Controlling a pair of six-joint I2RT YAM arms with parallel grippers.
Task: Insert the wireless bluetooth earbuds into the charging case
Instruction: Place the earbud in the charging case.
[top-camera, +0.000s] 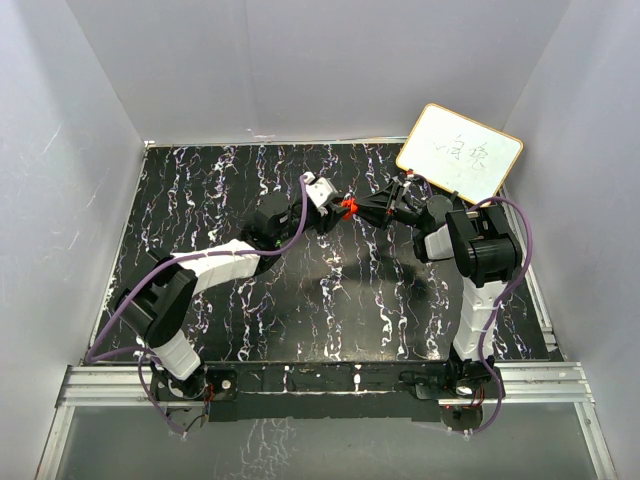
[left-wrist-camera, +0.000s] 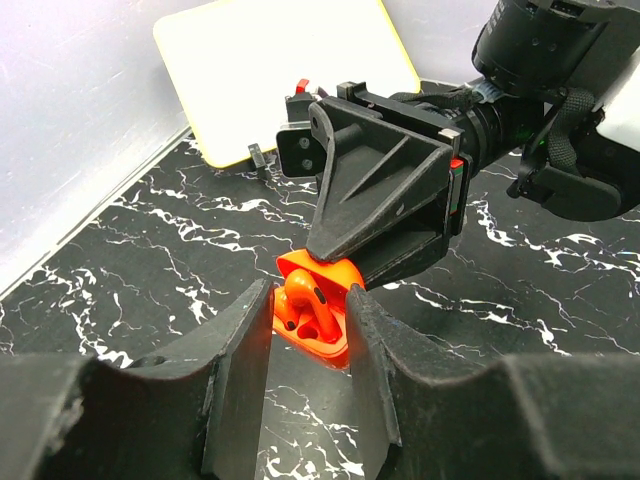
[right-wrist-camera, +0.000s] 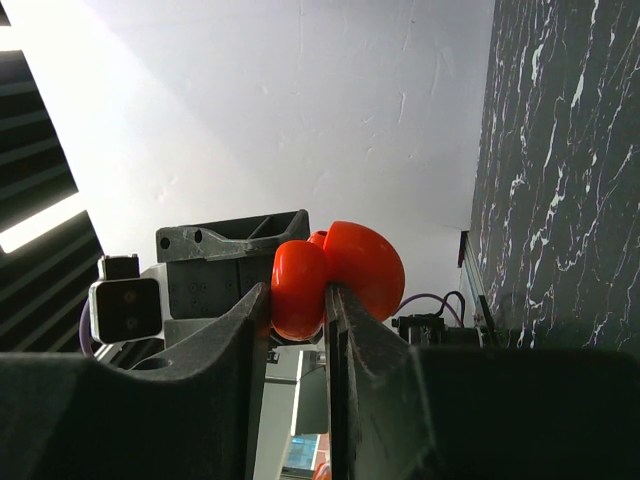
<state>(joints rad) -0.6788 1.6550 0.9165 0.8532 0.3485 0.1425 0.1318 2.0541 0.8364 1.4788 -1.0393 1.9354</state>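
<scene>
The charging case (top-camera: 348, 208) is a glossy red shell, held in the air between both arms over the back middle of the table. In the left wrist view it hangs open (left-wrist-camera: 335, 335) with one earbud (left-wrist-camera: 305, 298) lying in its hollow; a second red lump sits beside it, unclear. My left gripper (left-wrist-camera: 308, 295) is part open around the case's open half. My right gripper (right-wrist-camera: 297, 290) is shut on one rounded half of the case (right-wrist-camera: 298, 285), and the other half (right-wrist-camera: 368, 265) bulges past its finger. From the left wrist, the right gripper (left-wrist-camera: 335, 268) meets the case from the far side.
A white board with a yellow rim (top-camera: 460, 152) leans in the back right corner, just behind the right arm. The black marbled table (top-camera: 330, 310) is walled in by white panels. Purple cables loop off both arms.
</scene>
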